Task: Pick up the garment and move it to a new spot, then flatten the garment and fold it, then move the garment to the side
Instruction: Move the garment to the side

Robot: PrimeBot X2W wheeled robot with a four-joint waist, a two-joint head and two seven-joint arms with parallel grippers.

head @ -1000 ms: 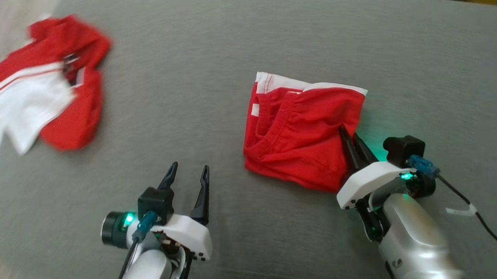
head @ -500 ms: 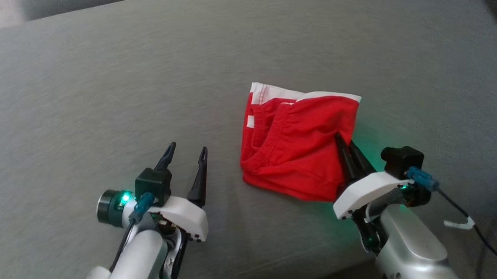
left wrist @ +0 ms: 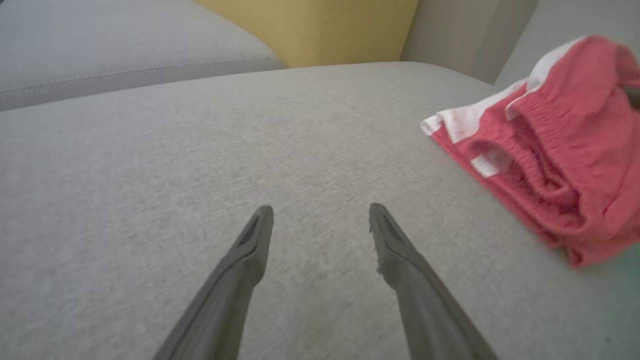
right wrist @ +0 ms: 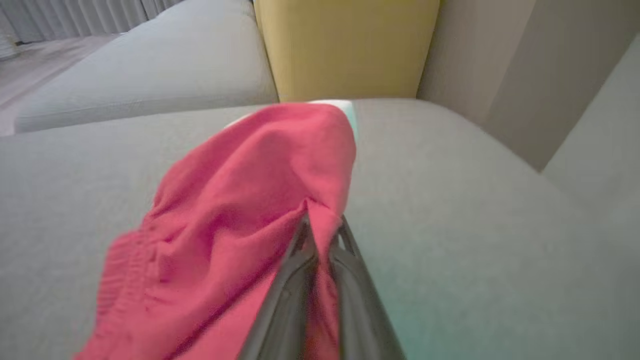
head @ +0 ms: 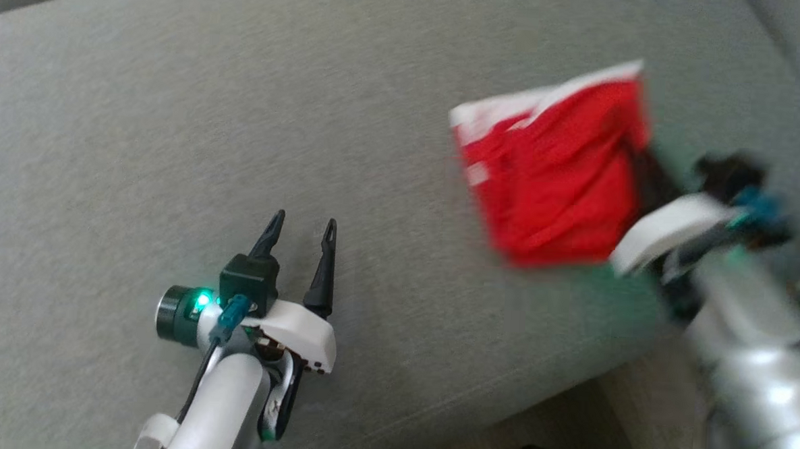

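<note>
One folded red cloth garment with white trim point(head: 550, 184) on the grey fabric cushion point(head: 175, 107). Two long-fingered dark grippers at that cushion: left gripper point(head: 305, 218), right gripper point(right wrist: 324, 225).

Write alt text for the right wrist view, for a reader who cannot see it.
The right gripper is shut on a fold of the red garment, which bunches to the left over a grey sofa cushion. A yellow panel stands behind, with a second grey cushion at the upper left.
</note>
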